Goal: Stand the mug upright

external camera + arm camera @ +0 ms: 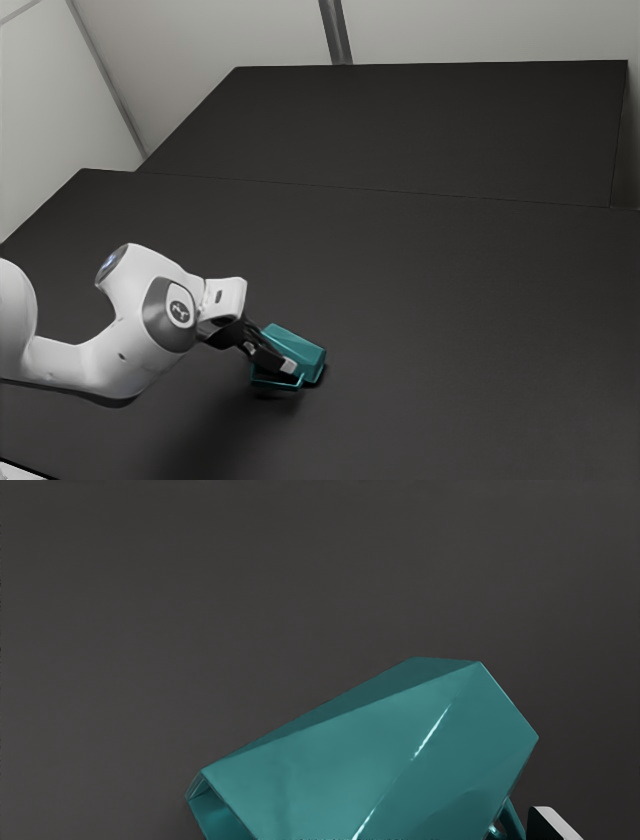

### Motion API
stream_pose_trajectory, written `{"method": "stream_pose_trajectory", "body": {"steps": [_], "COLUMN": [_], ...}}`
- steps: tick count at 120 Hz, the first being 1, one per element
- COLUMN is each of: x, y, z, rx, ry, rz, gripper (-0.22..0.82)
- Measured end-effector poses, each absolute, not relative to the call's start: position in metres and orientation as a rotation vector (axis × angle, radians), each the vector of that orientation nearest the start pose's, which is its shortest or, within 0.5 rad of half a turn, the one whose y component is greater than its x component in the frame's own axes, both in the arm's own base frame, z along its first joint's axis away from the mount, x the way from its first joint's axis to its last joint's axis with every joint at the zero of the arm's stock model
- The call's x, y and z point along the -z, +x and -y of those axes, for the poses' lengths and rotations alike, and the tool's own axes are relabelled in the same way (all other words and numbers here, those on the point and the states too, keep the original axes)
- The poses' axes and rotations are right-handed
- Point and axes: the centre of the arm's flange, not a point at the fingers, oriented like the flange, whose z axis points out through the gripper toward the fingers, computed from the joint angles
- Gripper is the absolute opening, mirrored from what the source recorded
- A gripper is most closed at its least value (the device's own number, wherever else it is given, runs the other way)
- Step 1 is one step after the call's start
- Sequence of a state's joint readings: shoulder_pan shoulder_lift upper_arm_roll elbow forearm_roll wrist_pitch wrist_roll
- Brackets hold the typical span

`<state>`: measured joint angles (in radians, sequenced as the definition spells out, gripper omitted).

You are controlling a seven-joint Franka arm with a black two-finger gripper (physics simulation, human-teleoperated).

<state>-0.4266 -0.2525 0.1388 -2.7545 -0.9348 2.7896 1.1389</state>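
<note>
Exterior view: teal faceted mug [308, 354] lying tipped on its side, on the near part of the desk [450, 300], just beyond the end effector [287, 366]
Mug body: flat angular planes meeting in crisp edges, smooth and glossy, with a thin white glint along one ridge in the wrist view
Mug mouth [216, 817]: angular rim, shaded teal interior, partly cut off by the frame
Handle [514, 822]: slim teal strip, close to a black, pale-topped part of the end effector; most of it cut off in the wrist view
Desk surface: dark, matte, evenly toned, with a fine seam between near and far sections
Wall [220, 30]: pale grey, with a darker upright strip [337, 35] behind the far edge
Hard to make out: contact between end effector and mug
Arm [110, 365]: white and glossy, entering from the exterior view's left, bent, hand angled down towards the mug
End effector state: cannot tell whether open, closed or gripping
</note>
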Motion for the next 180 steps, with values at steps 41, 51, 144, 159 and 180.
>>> {"method": "stream_pose_trajectory", "body": {"steps": [41, 51, 144, 159, 180], "x": [-0.329, -0.334, -0.362, -0.388, -0.423], "y": [0.403, 0.409, 0.429, 0.478, 0.523], "z": [0.096, 0.103, 0.109, 0.089, 0.076], "rx": [0.794, 0.816, 0.926, 0.981, 0.86], "ry": [-3.195, -3.181, -3.136, -3.071, -3.005], "rz": [-1.025, -1.043, -1.051, -1.065, -1.222], "gripper": [0.17, 0.12, -0.18, -0.18, -0.18]}}
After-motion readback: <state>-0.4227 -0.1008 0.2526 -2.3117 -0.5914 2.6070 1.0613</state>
